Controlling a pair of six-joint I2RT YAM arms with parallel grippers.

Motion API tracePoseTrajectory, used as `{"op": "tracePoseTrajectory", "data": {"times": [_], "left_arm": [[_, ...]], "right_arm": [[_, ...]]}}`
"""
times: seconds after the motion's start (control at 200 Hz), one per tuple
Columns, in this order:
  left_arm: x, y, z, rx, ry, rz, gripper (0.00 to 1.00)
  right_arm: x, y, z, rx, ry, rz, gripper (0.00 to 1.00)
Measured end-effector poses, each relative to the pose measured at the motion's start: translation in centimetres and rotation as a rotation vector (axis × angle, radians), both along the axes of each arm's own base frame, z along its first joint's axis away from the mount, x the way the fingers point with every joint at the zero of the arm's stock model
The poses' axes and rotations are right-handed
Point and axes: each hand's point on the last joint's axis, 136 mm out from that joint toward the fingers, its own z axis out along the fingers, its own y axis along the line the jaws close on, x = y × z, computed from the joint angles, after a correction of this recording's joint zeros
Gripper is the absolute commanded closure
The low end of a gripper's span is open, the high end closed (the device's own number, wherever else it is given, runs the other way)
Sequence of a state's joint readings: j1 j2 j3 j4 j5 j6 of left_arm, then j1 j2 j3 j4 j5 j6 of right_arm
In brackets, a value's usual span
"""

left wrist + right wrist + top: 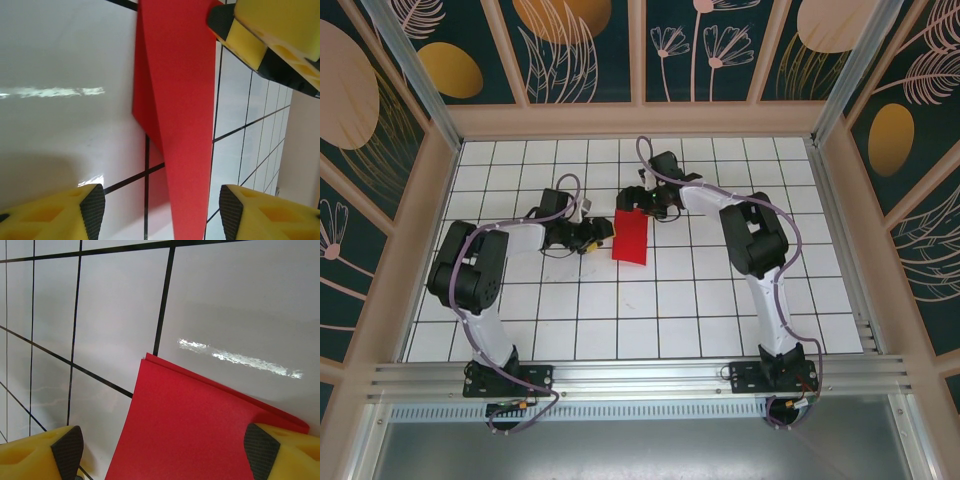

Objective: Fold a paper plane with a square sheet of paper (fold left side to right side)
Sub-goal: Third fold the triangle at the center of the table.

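Note:
The square sheet of paper point(631, 237) is bright red and lies folded double as a narrow strip near the middle of the white grid table; it has no paper plane shape. My left gripper point(595, 236) is at its left edge. In the left wrist view the red paper point(185, 100) runs up between the wide-apart fingers of the left gripper point(161, 212), one layer lifted, neither pad touching it. My right gripper point(633, 205) is at the strip's far end. Its wrist view shows the two-layered paper point(200, 430) between the open fingers of the right gripper point(164, 452), with the right pad point(260, 450) at the paper's edge.
One yellow finger of the right gripper point(270, 40) reaches into the left wrist view at the top right. Wood-framed patterned walls point(640, 110) enclose the table on three sides. An aluminium rail point(640, 380) runs along the near edge by the arm bases.

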State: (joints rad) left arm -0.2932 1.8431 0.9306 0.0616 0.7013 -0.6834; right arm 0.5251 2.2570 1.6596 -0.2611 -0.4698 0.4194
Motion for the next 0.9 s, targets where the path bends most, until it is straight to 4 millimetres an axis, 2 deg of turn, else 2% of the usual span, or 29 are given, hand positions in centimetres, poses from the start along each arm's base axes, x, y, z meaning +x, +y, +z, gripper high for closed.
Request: {"op": "tracePoseTrajectory", "data": {"times": [0.24,0.49,0.706,0.801,0.901], "left_arm": [[-0.1,-1.8,-0.7,0.0,0.016,-0.037,0.45],[0.1,-2.4,-0.6,-0.003,0.014,-0.041,0.79],[0.1,-2.3,-0.7,0.0,0.019,-0.033,0.93],[0.1,-2.3,-0.8,0.004,0.017,-0.033,0.96],[-0.6,-2.3,-1.5,0.016,0.035,-0.033,0.98]], "right_arm": [[0.0,0.0,0.0,0.004,0.0,0.001,0.13],[0.0,0.0,0.0,0.006,-0.01,0.004,0.11],[-0.1,-0.2,0.4,0.006,-0.05,0.026,0.08],[-0.3,-1.0,0.5,-0.02,-0.088,0.028,0.06],[-0.7,-3.1,1.7,-0.055,-0.152,0.011,0.05]]}}
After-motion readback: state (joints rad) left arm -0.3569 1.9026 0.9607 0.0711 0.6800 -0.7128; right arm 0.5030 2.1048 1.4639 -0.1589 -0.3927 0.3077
